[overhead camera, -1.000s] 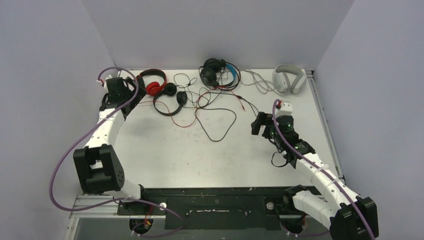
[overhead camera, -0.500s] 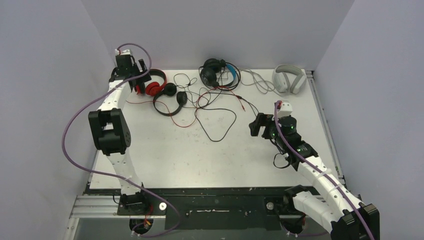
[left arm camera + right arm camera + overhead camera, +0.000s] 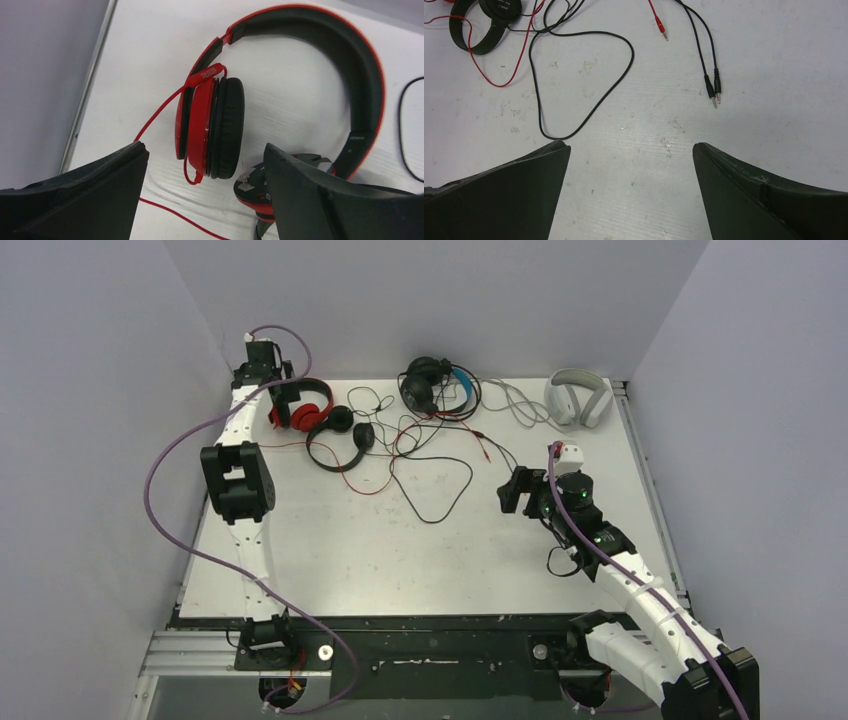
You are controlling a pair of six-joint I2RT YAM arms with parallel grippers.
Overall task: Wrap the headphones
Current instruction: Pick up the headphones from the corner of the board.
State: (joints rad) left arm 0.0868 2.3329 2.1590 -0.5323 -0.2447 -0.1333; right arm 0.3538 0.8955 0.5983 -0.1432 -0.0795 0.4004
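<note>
The left hand [image 3: 205, 150] is held spread wide over the red-and-black headset [image 3: 207, 125] at the table's [image 3: 400, 560] far left corner, the right hand [image 3: 631, 147] likewise spread near the right edge, tangled cables [image 3: 420, 455] strewn between.

Robot lab: blank walls [image 3: 90, 440] box a white table [image 3: 350, 550] bearing 2 arms [image 3: 235, 480].

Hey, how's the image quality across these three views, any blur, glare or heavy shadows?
Top external: even, soft light, no hard shadows, thin cables crisp on the table. Left wrist: red-and-black headset sharp, mild sheen on its red cup; the open left claw is dark and soft-edged. Right wrist: table scuffs and plugs sharp; the open right claw is nearly black, little detail.
</note>
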